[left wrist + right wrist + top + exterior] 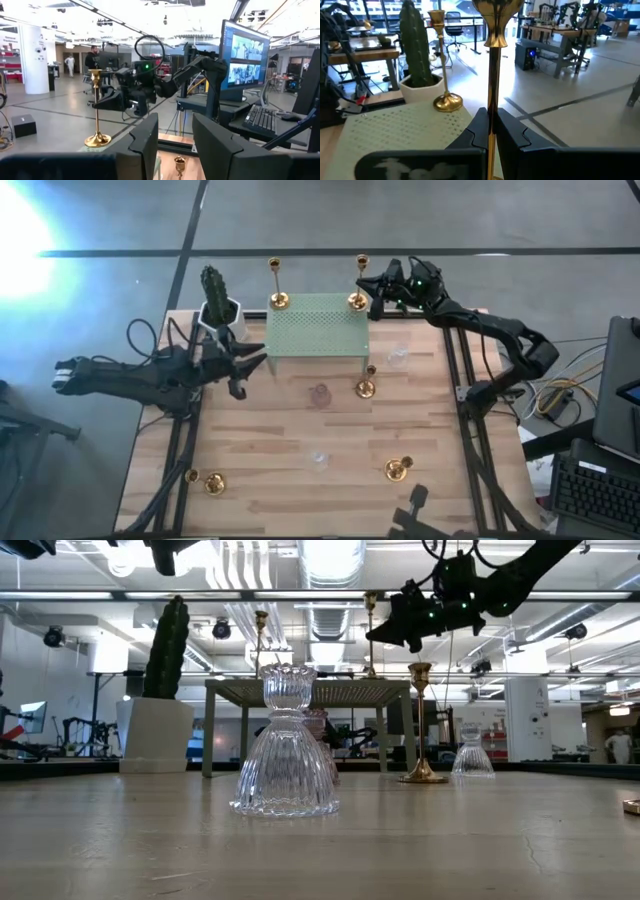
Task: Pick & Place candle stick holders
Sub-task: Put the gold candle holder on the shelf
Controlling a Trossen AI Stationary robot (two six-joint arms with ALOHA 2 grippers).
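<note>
The tall gold candle stick holder (494,60) stands at the green stand's (318,330) far right corner, about one o'clock from the worktop's (300,480) middle, its slim stem pinched between the closed fingers of the right tool (372,288). A second tall gold holder (278,283) is already on the far left corner, next to the cactus (214,288). More holders wait on the wood: a gold one (366,383) just in front of the stand, two short gold ones (398,469) near four and eight o'clock, and a ribbed clear glass one (286,745) near six. The left tool (240,366) hovers at nine o'clock, jaws part-open and holding nothing. The likely risk: the base sits close to the stand's edge, so a release off-level or a sideways brush on retreat could topple the top-heavy stem off. No readable writing or brand shows anywhere.
</note>
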